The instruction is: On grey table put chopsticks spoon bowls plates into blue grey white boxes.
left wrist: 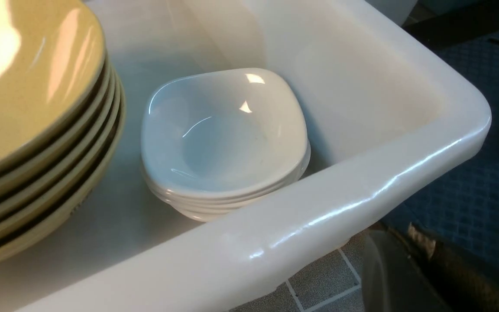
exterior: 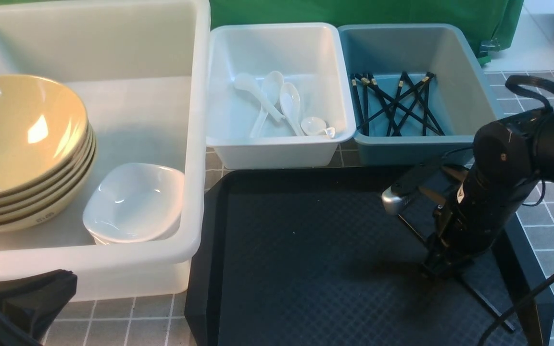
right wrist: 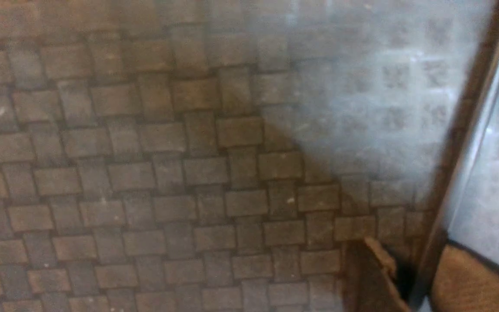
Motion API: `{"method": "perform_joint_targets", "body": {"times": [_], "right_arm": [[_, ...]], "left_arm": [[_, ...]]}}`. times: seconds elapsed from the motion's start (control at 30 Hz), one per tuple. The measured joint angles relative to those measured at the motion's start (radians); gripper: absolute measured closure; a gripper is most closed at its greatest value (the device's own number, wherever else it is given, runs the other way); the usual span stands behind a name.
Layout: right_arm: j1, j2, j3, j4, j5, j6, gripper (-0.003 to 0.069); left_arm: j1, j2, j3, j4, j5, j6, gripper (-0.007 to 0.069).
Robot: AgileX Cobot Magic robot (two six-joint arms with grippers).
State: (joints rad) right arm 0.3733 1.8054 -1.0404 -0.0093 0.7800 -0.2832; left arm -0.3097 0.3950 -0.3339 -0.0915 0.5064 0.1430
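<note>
A single black chopstick [exterior: 484,300] lies on the black tray [exterior: 306,264]. My right gripper [exterior: 438,269] points down over it. In the right wrist view the chopstick [right wrist: 466,125] runs between the fingers of that gripper [right wrist: 414,268], against one pad, with a narrow dark gap to the other. Several more chopsticks [exterior: 397,103] lie crossed in the blue-grey box [exterior: 411,149]. Several white spoons [exterior: 277,103] are in the white box [exterior: 277,149]. The big whitish box [exterior: 200,144] holds stacked yellowish bowls [exterior: 22,139] and stacked white plates [exterior: 135,202]. My left gripper [exterior: 60,288] is shut and empty, outside that box's near corner.
The tray fills the near middle, its far edge close to the white and blue-grey boxes. Grey table [exterior: 551,226] tiles show to the tray's right and under the big box [left wrist: 362,190]. A green cloth hangs behind the boxes. A cable loops off the right arm.
</note>
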Motion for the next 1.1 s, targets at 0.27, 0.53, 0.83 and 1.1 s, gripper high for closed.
{"method": "perform_joint_targets", "body": {"times": [0.27, 0.53, 0.83, 1.1], "right_arm": [[0.075, -0.069, -0.009, 0.036, 0.006, -0.08, 0.0596], [0.16, -0.335, -0.009, 0.046, -0.151, -0.342, 0.0597], [0.035, -0.298, -0.01, 0.047, -1.085, -0.113, 0.0563], [-0.042, -0.161, -0.134, 0.055, -0.956, 0.143, 0.0288]], "left_arm": [[0.0, 0.0, 0.0, 0.0, 0.0, -0.001, 0.063], [0.0, 0.0, 0.0, 0.0, 0.0, -0.001, 0.063], [0.0, 0.0, 0.005, 0.003, -0.013, -0.002, 0.063], [0.0, 0.0, 0.02, 0.006, -0.023, -0.001, 0.063]]}}
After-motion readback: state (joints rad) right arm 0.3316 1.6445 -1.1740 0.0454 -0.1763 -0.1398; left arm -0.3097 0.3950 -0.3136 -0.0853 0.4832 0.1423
